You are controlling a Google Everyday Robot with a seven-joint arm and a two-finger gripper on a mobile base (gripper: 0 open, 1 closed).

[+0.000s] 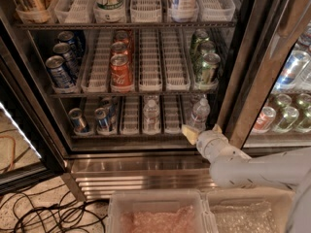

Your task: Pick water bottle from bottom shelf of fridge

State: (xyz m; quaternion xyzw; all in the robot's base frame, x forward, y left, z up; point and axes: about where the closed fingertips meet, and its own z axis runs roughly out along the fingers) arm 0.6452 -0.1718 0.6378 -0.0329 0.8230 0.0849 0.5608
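Note:
The fridge (pixel 243 81) stands open. Its bottom shelf (pixel 126 136) holds white slotted lane trays. Two small clear water bottles with white caps stand on it, one in the middle lane (pixel 151 115) and one at the right (pixel 199 113). My gripper (pixel 202 130) hovers at the shelf's front edge, just below and in front of the right bottle. It is open, with one pale fingertip (pixel 188 132) to the left of the bottle's base and the other to its right. It holds nothing.
Soda cans (pixel 90 119) stand at the left of the bottom shelf, with more cans (pixel 119 67) on the rack above. The ribbed steel base (pixel 141 176) runs below. Two plastic bins (pixel 160 212) sit in front, cables (pixel 43 212) lie on the floor, and a door frame (pixel 257 72) stands to the right.

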